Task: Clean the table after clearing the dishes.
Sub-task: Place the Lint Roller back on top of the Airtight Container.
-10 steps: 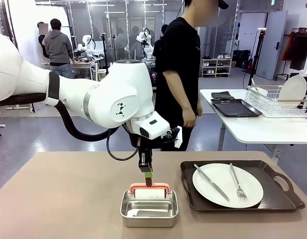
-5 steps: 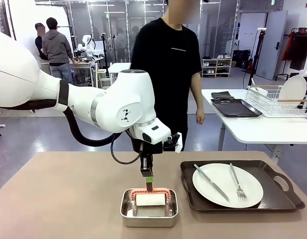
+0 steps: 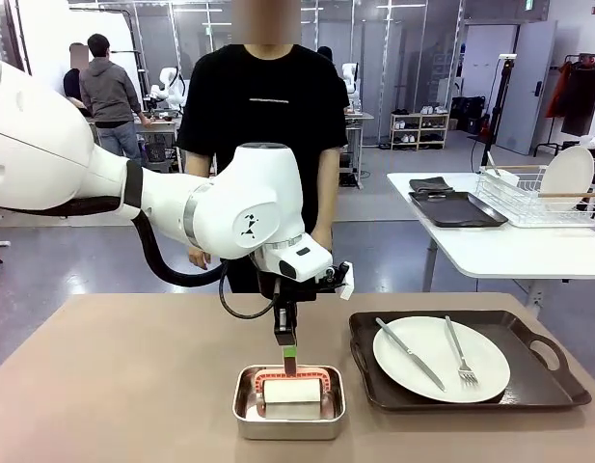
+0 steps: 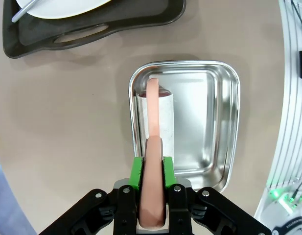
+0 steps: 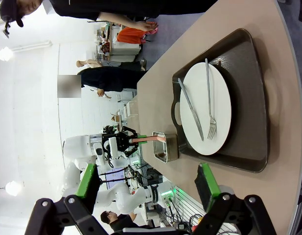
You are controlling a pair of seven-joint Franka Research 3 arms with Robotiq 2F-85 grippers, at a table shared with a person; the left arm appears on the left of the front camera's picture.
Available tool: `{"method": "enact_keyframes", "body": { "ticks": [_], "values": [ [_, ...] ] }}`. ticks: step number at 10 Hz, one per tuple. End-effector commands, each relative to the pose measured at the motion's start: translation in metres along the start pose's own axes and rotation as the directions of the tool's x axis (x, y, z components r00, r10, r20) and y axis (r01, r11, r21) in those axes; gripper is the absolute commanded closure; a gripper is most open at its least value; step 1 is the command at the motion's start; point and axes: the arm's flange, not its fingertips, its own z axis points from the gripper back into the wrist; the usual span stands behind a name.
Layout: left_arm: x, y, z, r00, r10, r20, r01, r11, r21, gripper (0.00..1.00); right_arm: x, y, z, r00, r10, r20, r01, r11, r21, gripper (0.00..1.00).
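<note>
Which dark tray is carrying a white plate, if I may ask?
The dark brown handled tray on the beige table; the other tray, on the white table, carries none.

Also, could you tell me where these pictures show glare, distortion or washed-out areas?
Front view: sharp, soft shadow beneath the tray. Left wrist view: bright reflections on the steel pan, the pink-handled tool looming large near the lens. Right wrist view: rolled sideways, the table edge bowed, the background washed out white.

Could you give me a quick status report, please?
Left gripper, jaws shut on roller handle, roller in pan. Right gripper open. One plate on tray, table uncleared. Person at far edge.
</note>
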Motion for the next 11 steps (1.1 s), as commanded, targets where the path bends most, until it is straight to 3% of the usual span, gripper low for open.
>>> {"method": "enact_keyframes", "body": {
  "ticks": [1, 11],
  "values": [
    [-0.009, 0.014, -0.019, 0.998, -0.022, -0.054, 0.021, 1.000, -0.019, 0.79, -0.002, 0.003, 0.001, 1.000, 0.003, 0.004, -0.003, 1.000, 0.004, 0.00],
    [0.005, 0.016, -0.059, 0.995, -0.014, -0.097, 0.004, 0.995, -0.101, 0.79, -0.002, 0.003, 0.001, 1.000, 0.003, 0.004, -0.003, 1.000, 0.004, 0.00]
  ]
}}
